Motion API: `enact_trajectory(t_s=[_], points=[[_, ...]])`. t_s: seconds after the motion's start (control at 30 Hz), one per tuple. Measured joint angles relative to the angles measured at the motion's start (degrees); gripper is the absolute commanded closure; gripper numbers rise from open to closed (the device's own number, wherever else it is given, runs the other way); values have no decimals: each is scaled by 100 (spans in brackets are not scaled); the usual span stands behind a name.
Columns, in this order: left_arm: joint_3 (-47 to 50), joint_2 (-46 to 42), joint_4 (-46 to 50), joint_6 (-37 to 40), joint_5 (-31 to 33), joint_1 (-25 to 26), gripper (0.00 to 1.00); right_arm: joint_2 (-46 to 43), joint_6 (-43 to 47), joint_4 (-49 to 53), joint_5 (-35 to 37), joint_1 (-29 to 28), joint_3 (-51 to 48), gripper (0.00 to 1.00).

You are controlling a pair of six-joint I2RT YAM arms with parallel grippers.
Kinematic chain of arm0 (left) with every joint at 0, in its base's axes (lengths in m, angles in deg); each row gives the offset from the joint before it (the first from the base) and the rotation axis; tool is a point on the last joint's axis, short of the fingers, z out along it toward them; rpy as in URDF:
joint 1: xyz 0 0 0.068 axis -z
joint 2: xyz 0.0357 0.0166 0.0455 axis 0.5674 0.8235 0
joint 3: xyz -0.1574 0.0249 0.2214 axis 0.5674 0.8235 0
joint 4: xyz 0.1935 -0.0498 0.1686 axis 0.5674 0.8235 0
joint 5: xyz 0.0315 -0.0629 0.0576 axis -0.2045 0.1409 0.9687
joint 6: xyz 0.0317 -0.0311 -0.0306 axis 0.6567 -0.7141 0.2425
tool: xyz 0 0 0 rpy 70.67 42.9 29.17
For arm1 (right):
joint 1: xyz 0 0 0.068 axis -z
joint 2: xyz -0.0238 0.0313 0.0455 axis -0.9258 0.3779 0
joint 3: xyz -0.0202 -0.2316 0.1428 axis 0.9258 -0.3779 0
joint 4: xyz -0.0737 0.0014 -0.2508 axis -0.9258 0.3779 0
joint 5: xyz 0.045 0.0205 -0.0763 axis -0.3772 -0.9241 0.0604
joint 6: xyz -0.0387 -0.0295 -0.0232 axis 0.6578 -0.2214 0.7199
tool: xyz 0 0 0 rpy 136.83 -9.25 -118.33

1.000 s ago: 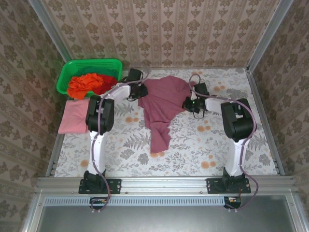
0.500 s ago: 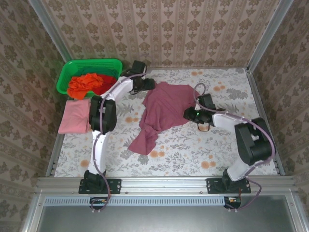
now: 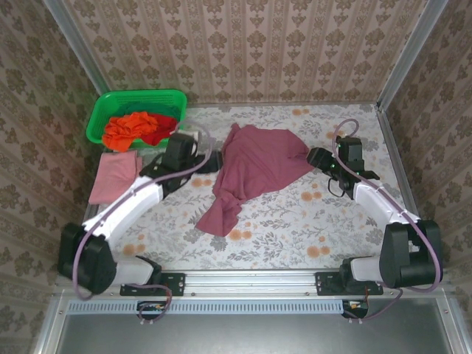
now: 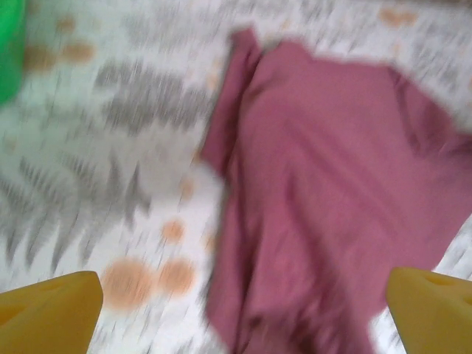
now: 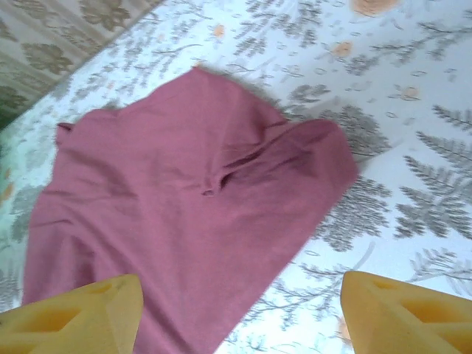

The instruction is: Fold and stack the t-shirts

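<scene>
The task looks early: a pink shirt (image 3: 114,175) lies flat, seemingly folded, to the outer side of the left gripper (image 3: 209,161), and an orange shirt (image 3: 127,130) and a red shirt (image 3: 165,127) wait heaped in the green basket (image 3: 140,98) beyond it. The maroon shirt (image 3: 254,166) lies rumpled and unfolded on the worktop (image 3: 354,221) between the two grippers. The left gripper and the right gripper (image 3: 318,157) both stand with fingers wide apart, holding nothing, each just beside an edge of that shirt.

No writing, label, brand, number or sign can be read on anything here. The counter (image 3: 295,221) bears only a printed leaf-and-flower pattern. The walls (image 3: 258,44) carry a repeating damask motif. The maroon t-shirt (image 3: 258,162) is plain cloth with no print or legible tag.
</scene>
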Motion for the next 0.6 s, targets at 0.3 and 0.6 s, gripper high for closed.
enact_trajectory(t_s=[0.3,0.6], points=[[1943,-1519,490,494,-173,446,24,852,118,293,94,168,326,28],[2203,-940,647,490,66,682,44,1110,13,225,-188,168,435,28]])
